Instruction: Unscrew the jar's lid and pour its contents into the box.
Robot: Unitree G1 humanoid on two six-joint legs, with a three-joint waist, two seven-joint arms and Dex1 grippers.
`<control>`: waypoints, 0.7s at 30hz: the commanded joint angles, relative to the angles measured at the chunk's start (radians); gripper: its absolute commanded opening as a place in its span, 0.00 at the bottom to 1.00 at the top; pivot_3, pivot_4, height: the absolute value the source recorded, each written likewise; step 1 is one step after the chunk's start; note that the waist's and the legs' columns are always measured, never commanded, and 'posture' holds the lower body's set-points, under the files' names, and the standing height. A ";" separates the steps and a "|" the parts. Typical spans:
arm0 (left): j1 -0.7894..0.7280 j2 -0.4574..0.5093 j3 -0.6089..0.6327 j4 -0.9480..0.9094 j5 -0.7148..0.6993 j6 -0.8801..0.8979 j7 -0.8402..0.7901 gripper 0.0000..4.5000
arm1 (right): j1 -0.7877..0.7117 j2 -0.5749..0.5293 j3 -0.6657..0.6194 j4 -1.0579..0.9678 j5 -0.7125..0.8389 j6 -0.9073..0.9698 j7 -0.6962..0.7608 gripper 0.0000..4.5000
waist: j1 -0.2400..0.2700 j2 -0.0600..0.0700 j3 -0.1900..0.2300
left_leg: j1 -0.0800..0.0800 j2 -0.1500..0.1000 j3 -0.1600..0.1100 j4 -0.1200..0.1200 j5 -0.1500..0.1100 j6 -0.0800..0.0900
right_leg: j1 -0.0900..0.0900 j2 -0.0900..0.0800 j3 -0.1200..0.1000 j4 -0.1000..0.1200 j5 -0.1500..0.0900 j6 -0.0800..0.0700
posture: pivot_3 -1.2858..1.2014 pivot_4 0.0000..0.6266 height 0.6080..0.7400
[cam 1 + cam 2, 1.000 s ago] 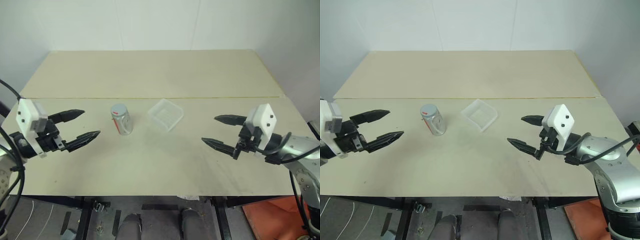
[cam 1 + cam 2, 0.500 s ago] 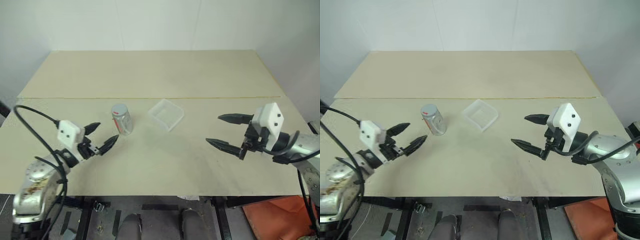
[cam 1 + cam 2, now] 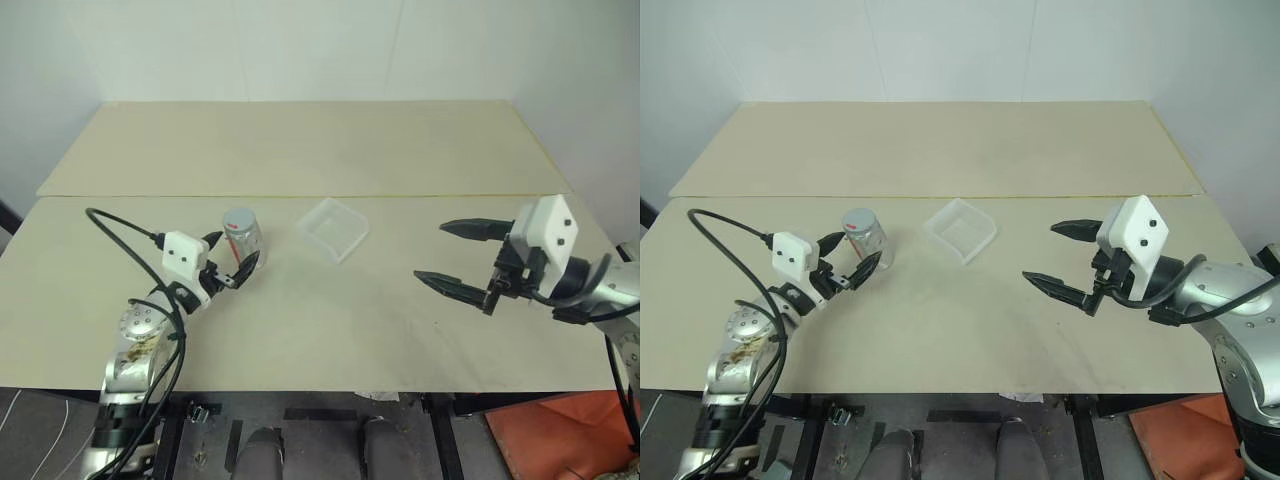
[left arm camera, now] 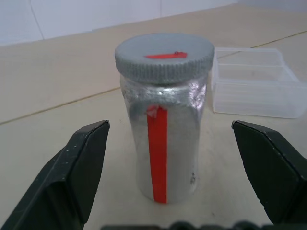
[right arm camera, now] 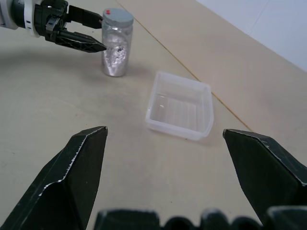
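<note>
- Near edge, left side: left gripper low over the table, fingers spread wide, nothing between them gripped.
- Just past those tips: the jar stands upright on the table. In the left wrist view it sits centred between the two fingers with a gap on each side, so no contact that I can see.
- Lid on the jar, grey, ribbed edge, looks fully seated. Judged not unscrewed yet.
- Contents: can't make them out through the silvery wall; too small to tell.
- Near edge, right side: right gripper held above the table, well apart from jar and box, fingers wide apart, empty, pointing in toward the middle.
- A bit further in, centre: the box, clear shallow tray, near the jar on its right, not touching it. Looks empty.
- Far half of the table beyond the seam: bare.
- Progress, my read: early, at the reach-for-jar step. Nothing grasped, lid on, nothing poured.
- Left to do: clamp the jar, twist the lid off with the other gripper, tip the jar over the box.
</note>
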 commanded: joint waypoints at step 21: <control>-0.130 -0.078 -0.035 0.200 0.051 -0.191 0.017 0.42 | 0.052 -0.036 -0.113 -0.136 0.065 0.056 -0.051 1.00 | 0.000 0.000 0.000 | 0.000 0.000 0.000 0.000 0.000 0.000 | 0.001 0.000 0.000 0.000 0.000 0.000 | 0.52 0.24 1.00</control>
